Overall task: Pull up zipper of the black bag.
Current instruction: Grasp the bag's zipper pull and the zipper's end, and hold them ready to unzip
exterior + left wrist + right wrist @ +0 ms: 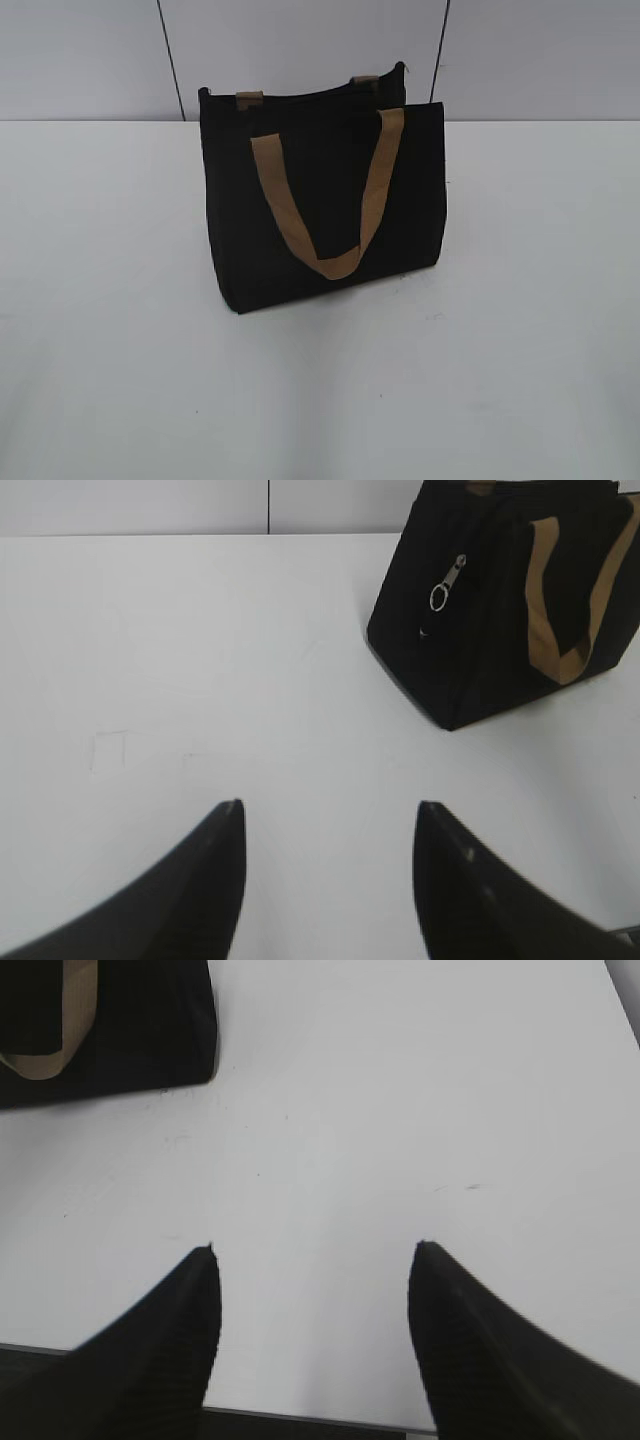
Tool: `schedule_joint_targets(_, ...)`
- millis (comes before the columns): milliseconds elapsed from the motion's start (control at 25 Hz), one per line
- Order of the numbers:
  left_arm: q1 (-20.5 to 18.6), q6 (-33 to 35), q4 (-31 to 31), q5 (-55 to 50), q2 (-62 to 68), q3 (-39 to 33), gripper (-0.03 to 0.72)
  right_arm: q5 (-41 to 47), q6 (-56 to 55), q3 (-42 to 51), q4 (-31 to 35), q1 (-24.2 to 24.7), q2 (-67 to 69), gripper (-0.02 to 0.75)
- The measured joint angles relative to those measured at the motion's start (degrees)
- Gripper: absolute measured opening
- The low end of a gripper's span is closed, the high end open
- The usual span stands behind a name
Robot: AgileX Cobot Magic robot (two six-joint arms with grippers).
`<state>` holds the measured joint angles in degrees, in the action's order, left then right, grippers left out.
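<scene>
While the black bag (pixel 325 200) stands upright on the white counter (pixel 120 350), slightly right of the middle and toward the far edge in the exterior view, neither arm is seen in that view. One tan strap handle (pixel 330 190) hangs in a U on the near face of the bag, and the ends of a second handle (pixel 250 99) are seen at the top far edge. In the left wrist view the bag (pixel 500 610) is placed at the far right, and the zipper (pixel 447 583) is shown on its end panel, a silvery pull with a ring hanging against the black fabric. The left gripper (pixel 330 820) is held well above bare counter, well apart from the bag, its fingers (pixel 200 890) spread wide with nothing between them. In the right wrist view only a corner of the bag (pixel 150 1020) is seen at the far left. The right gripper (pixel 315 1260) is likewise parted wide, its fingers (pixel 470 1340) holding nothing, near the front edge of the counter (pixel 400 1110).
</scene>
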<state>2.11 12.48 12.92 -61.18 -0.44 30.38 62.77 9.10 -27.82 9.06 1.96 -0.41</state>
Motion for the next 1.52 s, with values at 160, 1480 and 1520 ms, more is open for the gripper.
schedule_joint_targets(160,0.00,0.00,0.86,1.67,4.94,0.89,0.406,-0.34,-0.05,-1.13,0.00,0.00,3.84,0.463)
schedule_joint_targets(1480,0.00,127.46,82.10,21.11,81.15,2.16,0.406,0.66,14.59,-44.72,7.50,-7.86,62.81,0.453)
schedule_joint_targets(1520,0.00,131.31,83.83,19.85,83.18,2.22,0.406,0.86,14.59,-46.43,7.50,-9.41,64.60,0.453)
